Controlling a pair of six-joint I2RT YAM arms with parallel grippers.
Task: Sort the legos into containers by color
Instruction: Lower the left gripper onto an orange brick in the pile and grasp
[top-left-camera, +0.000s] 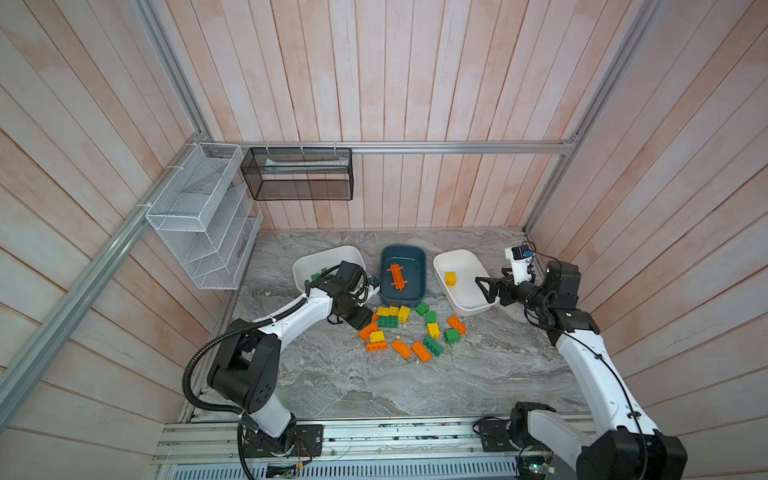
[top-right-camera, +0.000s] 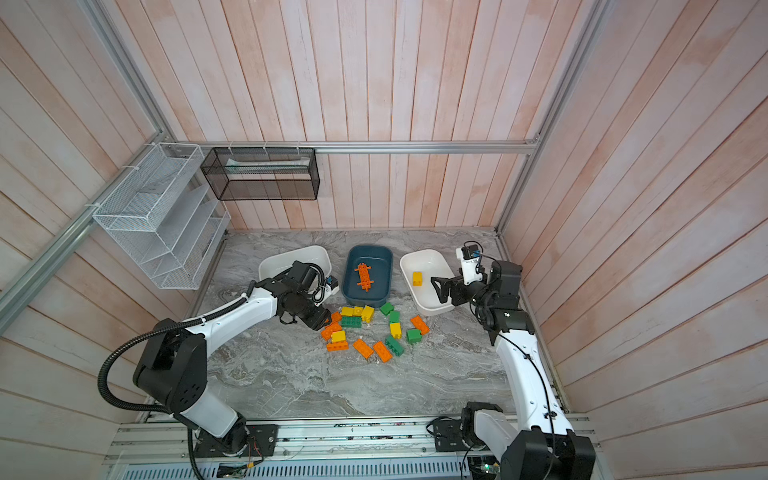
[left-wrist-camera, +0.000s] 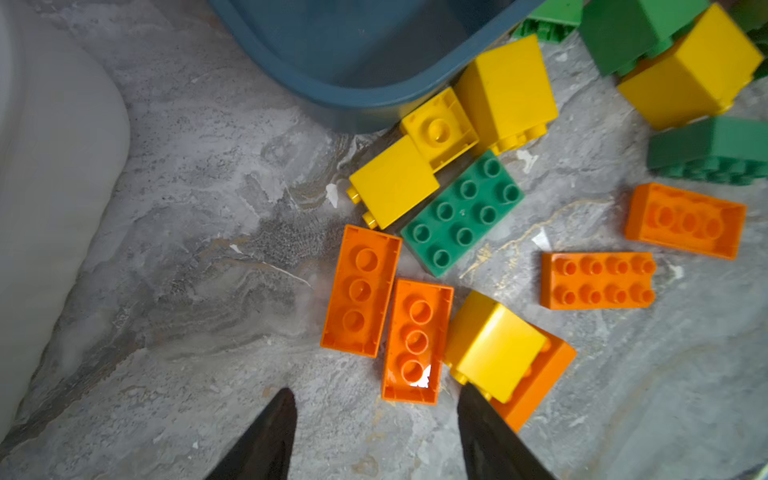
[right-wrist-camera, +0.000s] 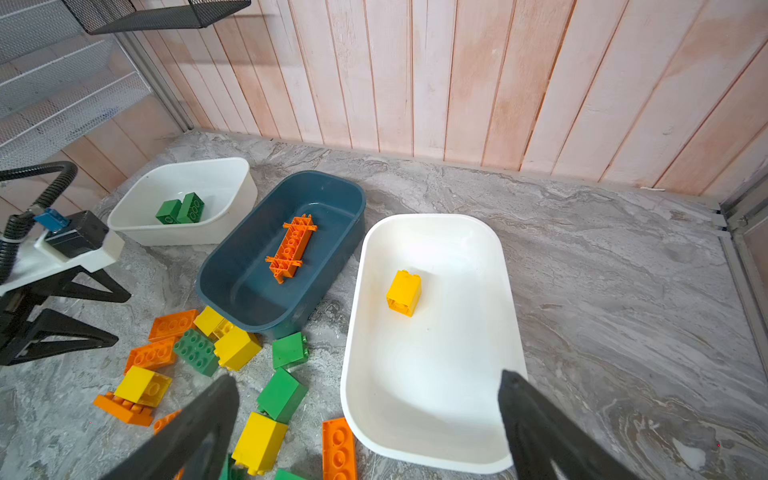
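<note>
Three tubs stand on the grey marbled desk (top-left-camera: 332, 374), beyond the tools. A white tub (right-wrist-camera: 208, 178) holds two green bricks (right-wrist-camera: 180, 208), a teal tub (top-left-camera: 409, 255) holds a long orange piece (top-left-camera: 397, 277), and a second white tub (top-left-camera: 465, 293) holds a lone yellow brick (top-left-camera: 450, 278). The right tool (right-wrist-camera: 368, 377) hovers over the near end of that last tub, jaws wide apart and empty, with the loose legos (top-left-camera: 411, 328) off to its side. The left tool (left-wrist-camera: 376, 390), jaws apart with nothing between them, reaches to the pile's edge and is the nearer of the two. Just ahead of its tips lies an upturned orange oblong brick (left-wrist-camera: 417, 340). Its long axis runs away from the tool, so the jaws face its short width. A twin orange brick (left-wrist-camera: 360, 291) lies just beside one flank, and a square yellow brick (left-wrist-camera: 494, 345) crowds the other, close to one fingertip. The teal tub, the likely home for orange, lies farther ahead.
</note>
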